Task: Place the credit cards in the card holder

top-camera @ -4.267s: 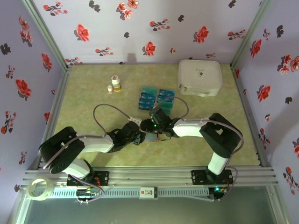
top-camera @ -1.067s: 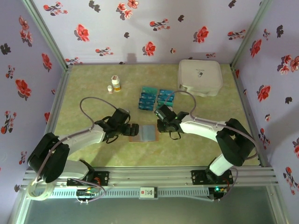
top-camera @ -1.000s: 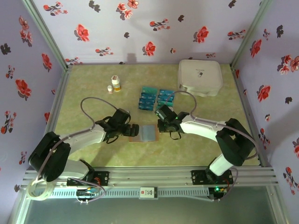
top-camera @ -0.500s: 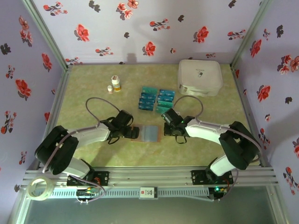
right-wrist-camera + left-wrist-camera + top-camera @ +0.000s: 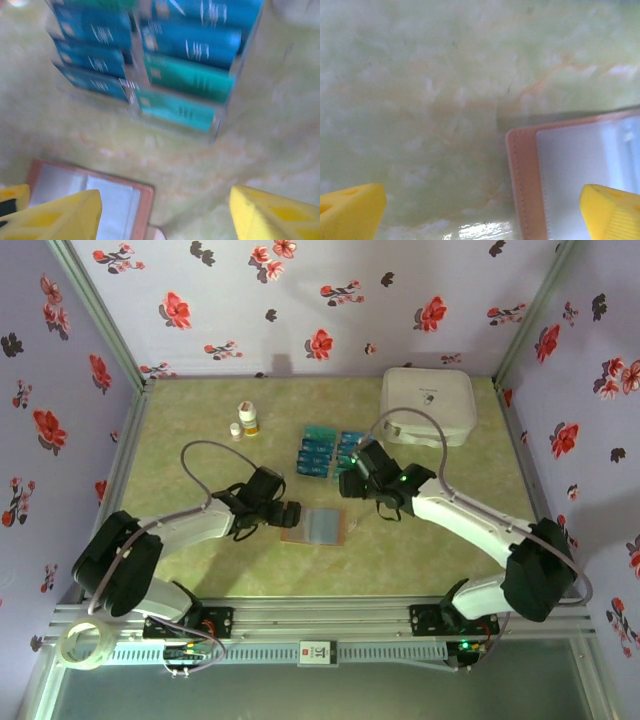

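I see the card holder (image 5: 318,526) lying open and flat mid-table. Its left edge sits between the tips of my left gripper (image 5: 480,215), whose jaws are spread wide and empty. My right gripper (image 5: 165,215), jaws apart with nothing between them, hangs between the holder's far edge and the two columns of credit cards (image 5: 335,452). Bare table (image 5: 200,570) lies open towards the bases.

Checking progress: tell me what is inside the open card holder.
The card holder lies open: pale glossy sleeves inside a brown border. Whether any card is tucked beneath the sleeves cannot be told.
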Robot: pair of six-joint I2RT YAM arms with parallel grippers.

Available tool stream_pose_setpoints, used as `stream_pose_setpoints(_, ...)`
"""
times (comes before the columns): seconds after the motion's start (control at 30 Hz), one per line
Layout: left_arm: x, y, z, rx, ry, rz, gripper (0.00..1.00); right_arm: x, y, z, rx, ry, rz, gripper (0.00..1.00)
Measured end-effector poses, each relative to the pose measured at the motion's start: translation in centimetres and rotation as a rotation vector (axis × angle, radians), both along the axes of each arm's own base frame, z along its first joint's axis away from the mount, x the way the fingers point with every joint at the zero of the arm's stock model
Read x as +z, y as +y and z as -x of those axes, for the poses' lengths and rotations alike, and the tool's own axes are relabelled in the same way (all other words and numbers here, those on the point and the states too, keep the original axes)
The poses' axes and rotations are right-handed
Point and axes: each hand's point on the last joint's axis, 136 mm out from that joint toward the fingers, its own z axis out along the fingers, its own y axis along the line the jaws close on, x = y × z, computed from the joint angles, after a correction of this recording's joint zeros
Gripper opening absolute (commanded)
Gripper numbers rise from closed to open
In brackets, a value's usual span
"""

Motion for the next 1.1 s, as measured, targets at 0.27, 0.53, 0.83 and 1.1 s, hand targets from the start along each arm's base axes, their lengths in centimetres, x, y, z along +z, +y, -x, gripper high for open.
stream_pose_setpoints(0.27, 4.6, 1.9, -4.0, 0.156, -0.125, 0.019, 1.00, 4.0, 0.9, -3.3, 0.099, -0.161, 0.122, 0.77)
stream_pose_setpoints(0.53, 4.9, 6.5, -5.0, 0.348, -0.140, 0.067, 1.00, 1.9, 6.2, -5.6, 0.359, -0.076, 0.204, 0.57)
stream_pose_setpoints(0.83, 4.0, 8.3, -5.6, 0.416, -0.054, 0.223, 1.00, -5.6, 9.0, -6.0, 0.544, 0.137, 0.310, 0.43)
stream_pose_setpoints(1.1, 3.1, 7.8, -4.4, 0.380, 0.003, 0.304, 1.00, -6.5, 10.4, -6.8, 0.584, 0.164, 0.313, 0.40)
